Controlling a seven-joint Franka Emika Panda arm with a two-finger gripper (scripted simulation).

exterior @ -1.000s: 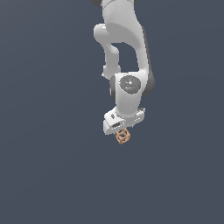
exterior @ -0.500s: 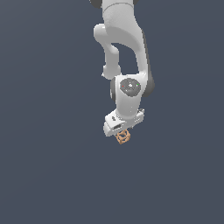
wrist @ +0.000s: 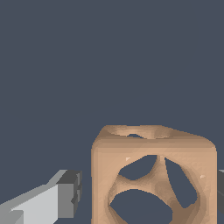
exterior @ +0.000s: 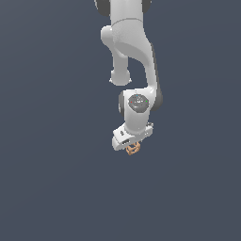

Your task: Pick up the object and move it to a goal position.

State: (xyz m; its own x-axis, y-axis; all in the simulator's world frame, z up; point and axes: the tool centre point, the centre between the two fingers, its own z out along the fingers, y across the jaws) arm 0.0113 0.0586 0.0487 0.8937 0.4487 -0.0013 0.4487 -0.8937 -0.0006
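Note:
The object (exterior: 133, 148), a tiny orange-tan lattice cube with holes through it, lies just under the white hand of my gripper (exterior: 132, 144) in the exterior view. In the wrist view the object (wrist: 153, 175) fills the space between the fingers. One grey-tipped finger (wrist: 65, 194) stands a little apart from the cube's side, with background showing in the gap. Only a sliver of the other finger (wrist: 221, 186) shows at the picture's edge, close to the cube. The jaws stand open around the cube. No goal position marker shows in either view.
The white arm (exterior: 134, 56) reaches down from the top of the exterior view. Around it there is only a plain dark grey-blue surface with no edges or other objects.
The hand has come down closer over the cube, while the cube has stayed almost in the same spot.

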